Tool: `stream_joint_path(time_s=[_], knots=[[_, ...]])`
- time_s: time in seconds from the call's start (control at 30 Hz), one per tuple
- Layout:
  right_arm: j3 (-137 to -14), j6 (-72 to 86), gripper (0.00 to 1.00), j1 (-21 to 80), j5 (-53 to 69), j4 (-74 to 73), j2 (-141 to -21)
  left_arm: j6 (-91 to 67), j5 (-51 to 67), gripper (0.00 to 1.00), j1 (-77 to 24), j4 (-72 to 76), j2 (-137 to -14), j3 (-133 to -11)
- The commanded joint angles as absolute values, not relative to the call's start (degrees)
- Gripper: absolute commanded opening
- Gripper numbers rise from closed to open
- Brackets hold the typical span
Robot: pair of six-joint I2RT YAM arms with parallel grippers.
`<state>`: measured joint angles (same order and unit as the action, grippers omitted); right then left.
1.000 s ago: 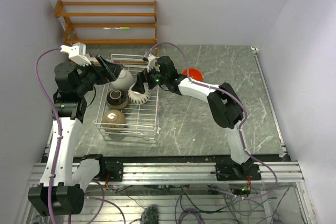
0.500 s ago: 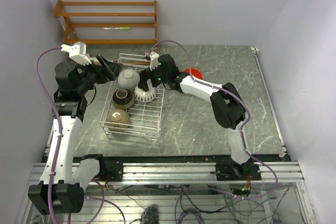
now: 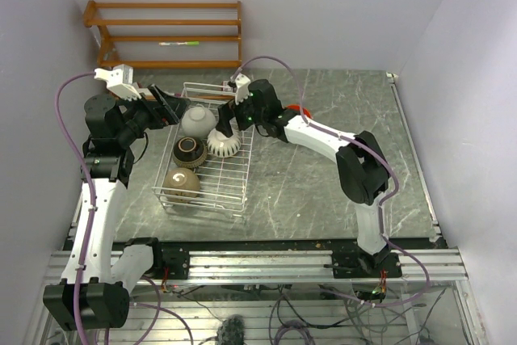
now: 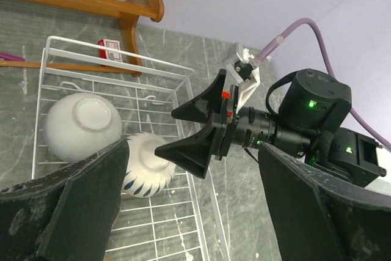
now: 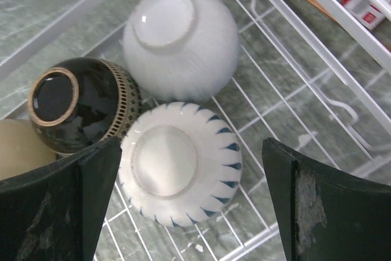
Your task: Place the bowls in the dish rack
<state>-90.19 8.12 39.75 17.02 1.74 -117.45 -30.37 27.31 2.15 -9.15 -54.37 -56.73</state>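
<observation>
The white wire dish rack (image 3: 234,191) holds four upside-down bowls: cream-white ribbed (image 3: 197,121), black-brown (image 3: 187,151), tan (image 3: 181,183) and white with blue pattern (image 3: 224,144). My right gripper (image 3: 223,123) is open and empty, just above the blue-patterned bowl (image 5: 180,163), which lies free between its fingers (image 5: 67,206). The cream bowl (image 5: 180,41), black bowl (image 5: 76,102) and tan bowl (image 5: 15,148) lie beside it. My left gripper (image 3: 167,107) is open and empty over the rack's far left side (image 4: 116,50). An orange-red bowl (image 3: 302,109) sits on the table, partly behind the right arm.
A brown wooden slatted shelf (image 3: 166,34) stands against the back wall. A small red-and-white object (image 4: 110,52) lies just beyond the rack's far rim. Bare grey marble table (image 3: 323,199) spreads right of the rack. Both arms crowd the rack's far end.
The rack and its bowls have slid a little to the right. My right gripper has pulled slightly up and back. The left arm has barely moved.
</observation>
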Motion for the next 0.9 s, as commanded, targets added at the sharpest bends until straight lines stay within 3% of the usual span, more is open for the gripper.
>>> stream_joint_path(time_s=[0.0, 0.27, 0.53, 0.87], knots=[[-93.0, 6.7, 0.98, 40.8, 5.5, -4.1, -116.5, -29.1, 28.6, 0.97, 2.7, -8.5, -53.4, -57.8], [-97.1, 6.5, 0.95, 40.8, 8.6, -8.6, -120.5, -28.2, 28.7, 0.97, 2.7, -9.3, -53.4, -57.9], [-98.4, 6.7, 0.79, 41.0, 13.0, -9.7, -123.5, -27.9, 28.9, 0.97, 2.7, -9.6, -53.0, -57.7], [-92.6, 7.2, 0.67, 41.5, 16.3, -9.1, -120.1, -27.3, 28.7, 0.97, 2.7, -10.8, -51.9, -57.4]])
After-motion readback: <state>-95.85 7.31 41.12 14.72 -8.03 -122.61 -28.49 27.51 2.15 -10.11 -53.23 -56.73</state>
